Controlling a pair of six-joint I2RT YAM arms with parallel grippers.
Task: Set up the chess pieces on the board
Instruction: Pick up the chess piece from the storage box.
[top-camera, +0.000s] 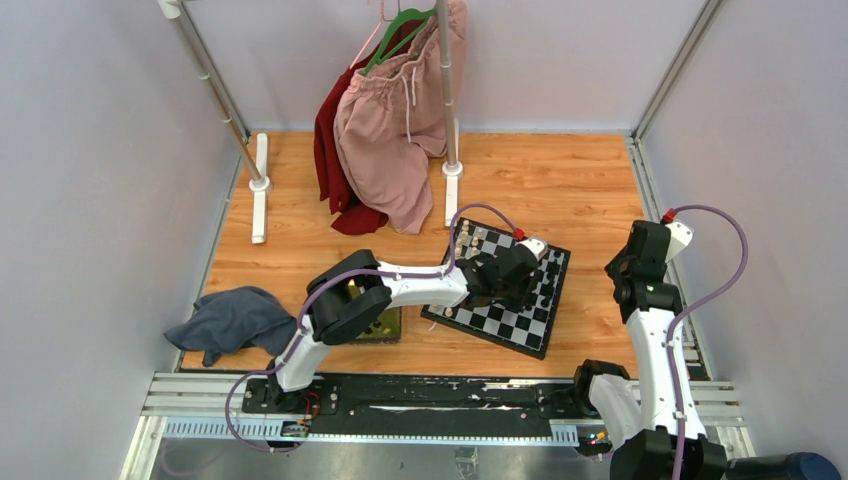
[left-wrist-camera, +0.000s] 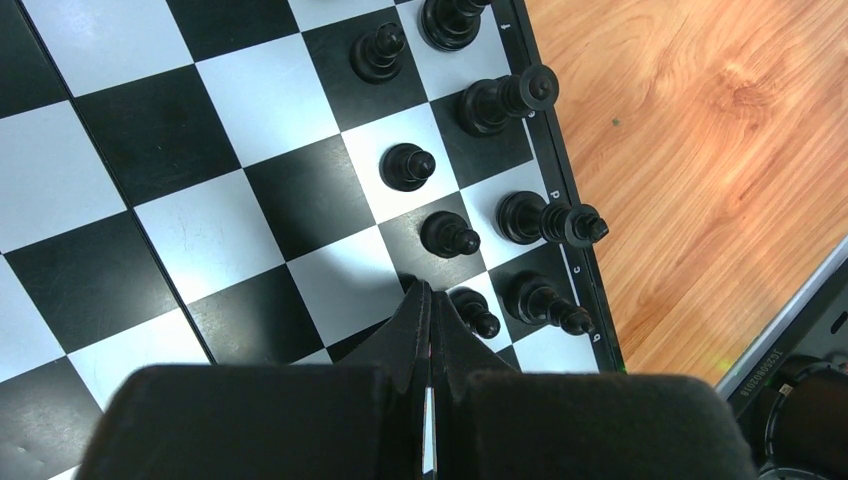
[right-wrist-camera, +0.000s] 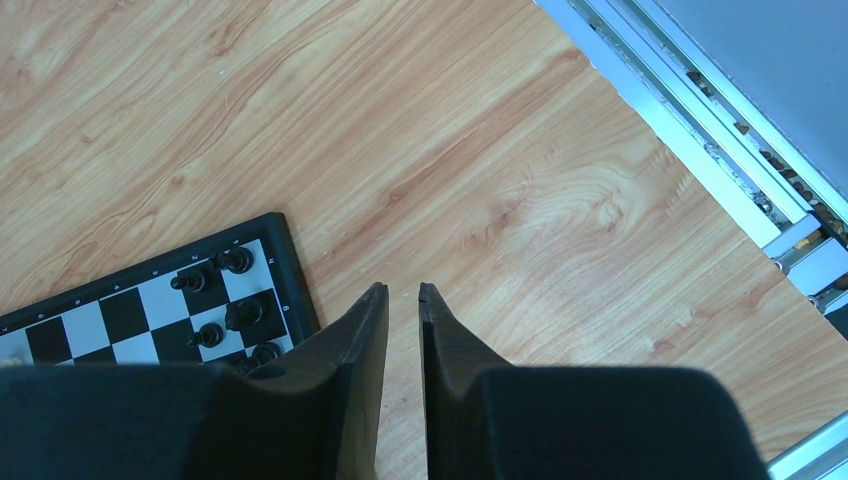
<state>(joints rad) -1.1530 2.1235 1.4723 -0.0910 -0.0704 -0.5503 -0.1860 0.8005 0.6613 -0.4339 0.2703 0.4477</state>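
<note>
1. Wooden tabletop (right-wrist-camera: 520, 150) carries the board (top-camera: 512, 326), which lies askew, right of centre. Only the top view shows pale pieces (top-camera: 468, 240) at its far left corner.
2. Only the left wrist view shows the black chess pieces (left-wrist-camera: 408, 166) closely, standing in two rows along the board's right edge.
3. Left pincer (left-wrist-camera: 430, 295) is fully closed on nothing, its tips just beside one piece.
4. Right pincer (right-wrist-camera: 403, 292) hangs over bare wood, slightly parted and empty.
5. From above, the left arm hides the board's middle.
</note>
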